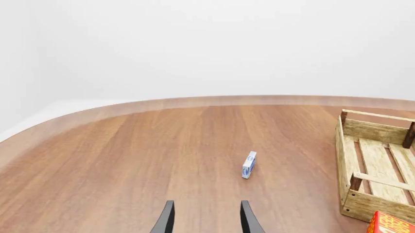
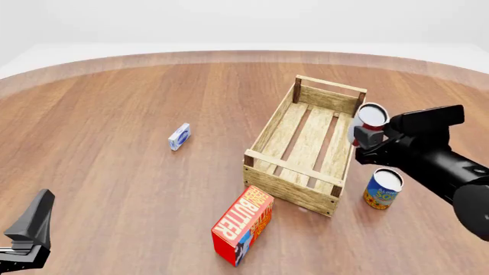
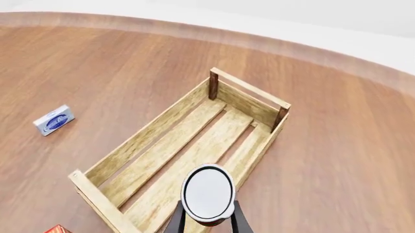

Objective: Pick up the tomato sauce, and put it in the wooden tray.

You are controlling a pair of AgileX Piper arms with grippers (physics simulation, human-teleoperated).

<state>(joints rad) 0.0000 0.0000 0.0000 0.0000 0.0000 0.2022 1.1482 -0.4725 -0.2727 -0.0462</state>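
Bright, even light; sharp renders

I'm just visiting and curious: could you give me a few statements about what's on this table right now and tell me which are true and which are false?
1. The right gripper is holding the tomato sauce above the table. True.
2. The tomato sauce already sits inside the wooden tray. False: it is held in the air near the tray's right side wall, and the tray has nothing in it.
3. The left gripper is shut on the small blue and white box. False: its jaws are open and hold nothing; the box lies apart on the table.
4. A blue and yellow can stands on the table to the right of the tray. True.
5. The red butter box lies inside the tray. False: it lies on the table, on the tray's near side.
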